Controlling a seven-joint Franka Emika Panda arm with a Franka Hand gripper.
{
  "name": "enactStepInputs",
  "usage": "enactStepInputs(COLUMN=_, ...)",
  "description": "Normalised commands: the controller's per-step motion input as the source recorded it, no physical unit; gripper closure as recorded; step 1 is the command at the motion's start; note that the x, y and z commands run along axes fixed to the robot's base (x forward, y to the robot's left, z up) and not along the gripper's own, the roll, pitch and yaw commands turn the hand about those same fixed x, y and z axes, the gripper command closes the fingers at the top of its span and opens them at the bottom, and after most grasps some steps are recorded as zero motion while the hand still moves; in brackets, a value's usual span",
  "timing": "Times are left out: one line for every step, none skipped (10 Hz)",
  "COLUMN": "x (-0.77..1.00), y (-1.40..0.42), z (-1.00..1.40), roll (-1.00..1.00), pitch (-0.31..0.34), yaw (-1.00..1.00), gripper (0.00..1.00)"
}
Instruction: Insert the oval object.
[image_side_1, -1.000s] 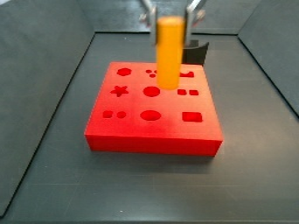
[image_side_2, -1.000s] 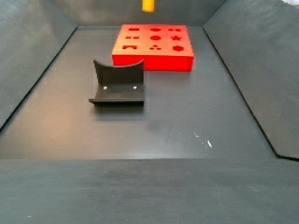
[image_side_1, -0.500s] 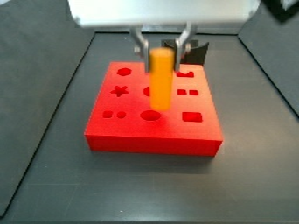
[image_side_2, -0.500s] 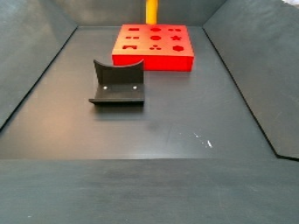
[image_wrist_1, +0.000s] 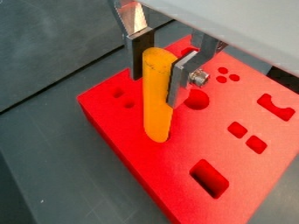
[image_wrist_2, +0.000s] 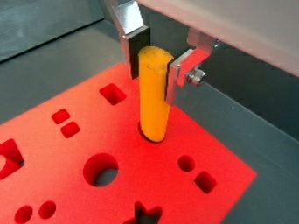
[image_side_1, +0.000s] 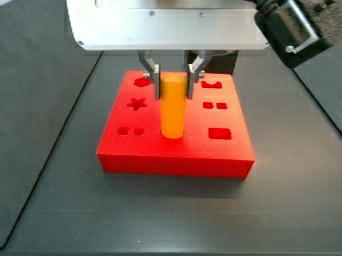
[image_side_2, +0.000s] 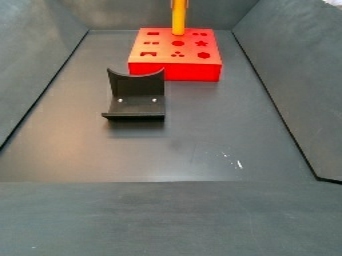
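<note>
Oval object (image_wrist_1: 156, 94), smooth, in hand (image_wrist_1: 159, 59)

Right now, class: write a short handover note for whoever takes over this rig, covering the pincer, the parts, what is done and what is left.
Pincer: shut on the oval object, above the red block.
Oval object: upright, its lower tip at the block's oval hole in a wrist view; how deep it sits cannot be told.
Dark curved holder: empty, on the floor apart from the block.
Done: peg picked up and brought to the hole.
Left: press it fully in, open the pincer, withdraw.
</note>
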Motion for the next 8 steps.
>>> enactStepInputs(x=-0.08, y=0.00, z=-0.07, roll=0.00, pitch=0.000, yaw=0.00, gripper=1.00)
enactStepInputs(x=0.00, y=0.00, z=-0.10, roll=0.00, pitch=0.000, yaw=0.02, gripper=1.00)
enactStepInputs(x=0.05, y=0.00, z=-0.19, roll=0.02, pitch=0.000, yaw=0.05, gripper=1.00)
enactStepInputs(x=0.06, y=0.00, z=-0.20, roll=0.06, pitch=0.000, yaw=0.07, gripper=1.00)
enactStepInputs(x=0.11, y=-0.01, z=-0.21, roll=0.04, pitch=0.000, yaw=0.04, gripper=1.00)
enactStepInputs(x=0.36, y=-0.05, z=-0.19, roll=0.05, pitch=0.000, yaw=0.05, gripper=1.00)
enactStepInputs(x=0.51, y=-0.05, z=-0.17, roll=0.03, pitch=0.000, yaw=0.06, gripper=1.00)
enactStepInputs(x=0.54, y=-0.05, z=-0.14, roll=0.02, pitch=0.000, yaw=0.06, gripper=1.00)
